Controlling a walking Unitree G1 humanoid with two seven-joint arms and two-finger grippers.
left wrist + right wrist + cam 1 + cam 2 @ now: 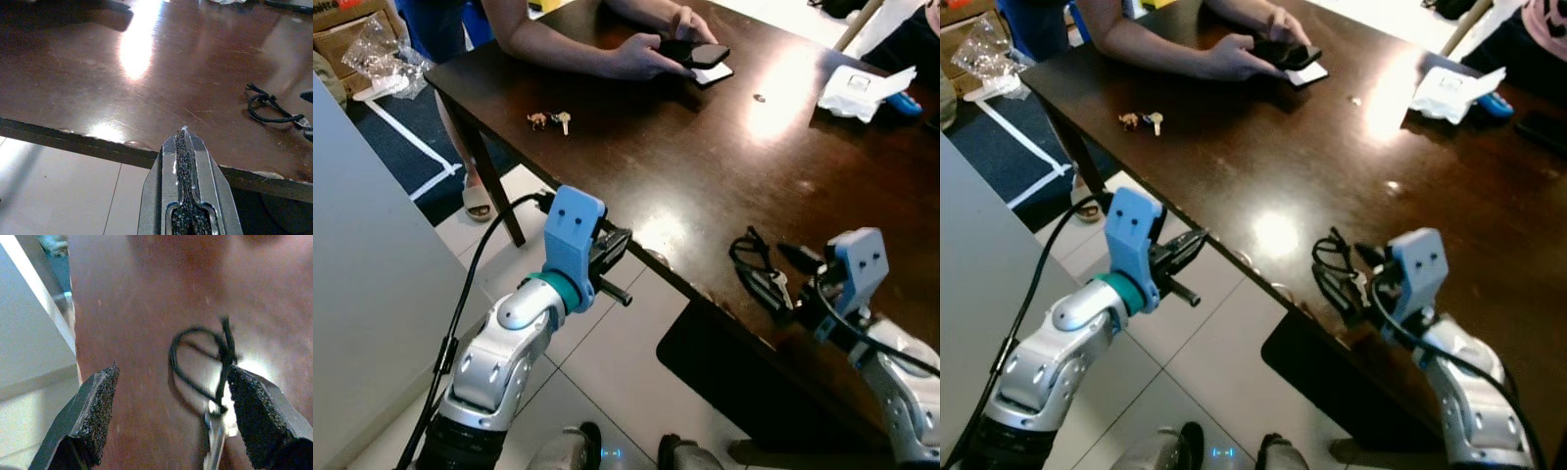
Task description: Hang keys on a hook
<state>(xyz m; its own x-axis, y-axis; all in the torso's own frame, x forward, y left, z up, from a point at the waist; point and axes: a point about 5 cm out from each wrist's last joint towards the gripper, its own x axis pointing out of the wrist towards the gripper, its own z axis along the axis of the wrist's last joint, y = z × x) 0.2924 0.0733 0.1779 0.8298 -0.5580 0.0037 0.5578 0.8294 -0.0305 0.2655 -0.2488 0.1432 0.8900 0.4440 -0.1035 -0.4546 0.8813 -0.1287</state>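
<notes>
While the left pincer (615,245), pressed together, is hovering at the dark brown wooden surface's (705,147) near edge around 7 o'clock, the right pincer (171,416) is spreading wide around the silver keys on a black cord loop (759,269) at 5 o'clock.

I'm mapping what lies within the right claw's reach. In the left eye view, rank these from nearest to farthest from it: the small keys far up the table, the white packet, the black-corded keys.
1. Black-corded keys: on the table's near edge, just ahead of the open right claw.
2. White packet: far right side of the table.
3. Small keys: far left corner, near the person's arm.
</notes>
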